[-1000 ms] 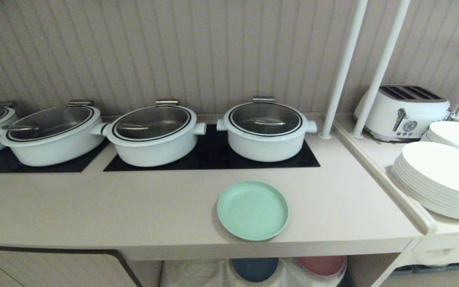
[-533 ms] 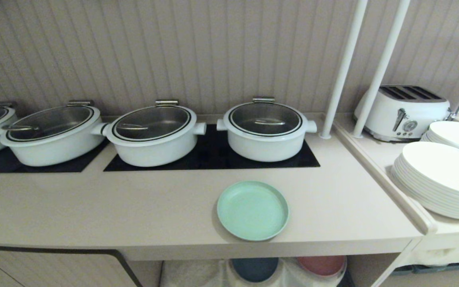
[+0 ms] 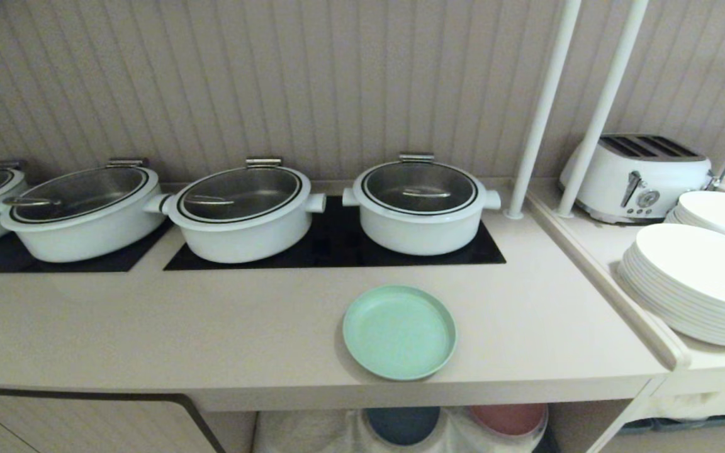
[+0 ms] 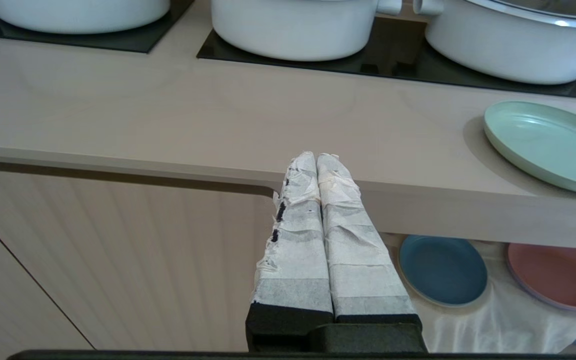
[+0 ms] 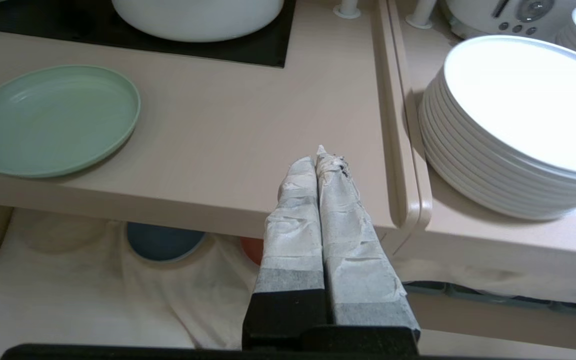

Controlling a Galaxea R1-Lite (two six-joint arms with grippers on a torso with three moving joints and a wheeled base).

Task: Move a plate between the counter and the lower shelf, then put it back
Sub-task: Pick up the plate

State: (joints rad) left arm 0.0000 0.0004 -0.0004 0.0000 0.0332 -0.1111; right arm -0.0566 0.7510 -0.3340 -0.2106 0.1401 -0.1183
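The mint-green plate (image 3: 399, 331) lies flat on the beige counter (image 3: 211, 327) near its front edge, in front of the rightmost white pot (image 3: 420, 202). The left wrist view shows the plate (image 4: 548, 144) on the counter (image 4: 218, 115), and the right wrist view shows the plate (image 5: 50, 119) too. Below the counter the lower shelf (image 5: 93, 295) is draped in white cloth. My right gripper (image 5: 317, 159) is shut and empty, in front of the counter's edge, to the right of the plate. My left gripper (image 4: 316, 157) is shut and empty, before the counter front, left of the plate. Neither gripper shows in the head view.
A dark blue plate (image 4: 442, 270) and a pink plate (image 4: 555, 275) rest on the shelf cloth. Several white pots stand on black hob panels (image 3: 337, 242). On the side ledge (image 3: 702, 365) to the right are stacked white plates (image 3: 696, 280), a toaster (image 3: 636, 176) and one of two white poles (image 3: 601, 107).
Nothing has visibly changed in the head view; the plate and pots lie as before.
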